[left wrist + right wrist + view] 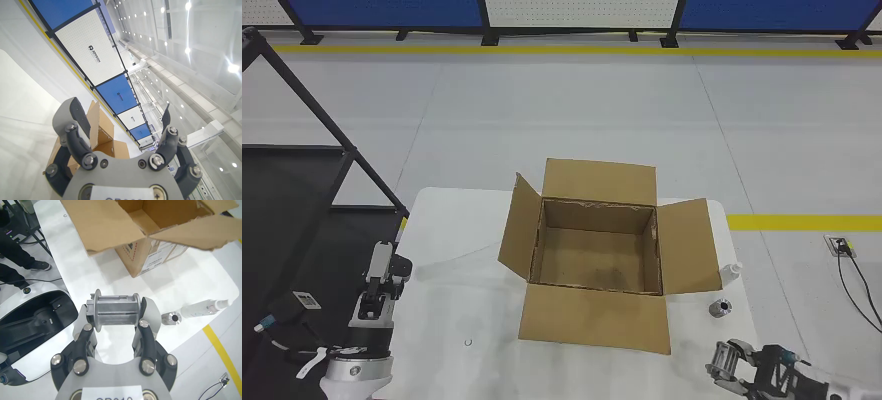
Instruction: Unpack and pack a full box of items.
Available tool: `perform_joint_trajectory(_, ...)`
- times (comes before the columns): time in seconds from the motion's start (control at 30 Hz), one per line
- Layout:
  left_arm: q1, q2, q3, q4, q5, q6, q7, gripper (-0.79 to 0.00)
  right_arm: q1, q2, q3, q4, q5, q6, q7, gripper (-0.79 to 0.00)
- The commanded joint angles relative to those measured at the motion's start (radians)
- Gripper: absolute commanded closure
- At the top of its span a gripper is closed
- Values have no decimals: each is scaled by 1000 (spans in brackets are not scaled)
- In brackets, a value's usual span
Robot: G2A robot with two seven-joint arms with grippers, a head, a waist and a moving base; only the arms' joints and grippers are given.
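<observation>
An open cardboard box (592, 250) stands in the middle of the white table, all flaps out and its inside bare. My right gripper (115, 311) is shut on a ribbed metal spool (116, 310), held above the table's near right corner, short of the box (143, 224). From above, that gripper (732, 362) lies near the front edge. My left gripper (122, 115) is open and holds nothing, tilted upward beside the box (105, 132). It sits at the table's left edge (382, 275).
A small metal cylinder (171, 318) and a white bottle (202, 308) lie on the table to the right of the box, also seen from above as the cylinder (721, 308) and bottle (729, 268). A tiny ring (469, 343) lies front left. A black frame (332, 150) stands left.
</observation>
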Motion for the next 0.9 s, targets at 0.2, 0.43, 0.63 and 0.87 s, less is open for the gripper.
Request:
perform_joint_trajectory(0.2, 0, 0, 0, 0, 0, 0, 0, -785, 292, 8, -225, 325, -109, 13, -61, 0)
perform_joint_trajectory(0.43, 0, 0, 0, 0, 0, 0, 0, -785, 494, -6, -354, 521, -142, 14, -88, 0)
perform_joint_trajectory(0.63, 0, 0, 0, 0, 0, 0, 0, -785, 580, -17, -432, 597, -175, 28, -96, 0)
perform_joint_trajectory(0.87, 0, 0, 0, 0, 0, 0, 0, -785, 614, -23, -476, 623, -192, 49, -86, 0)
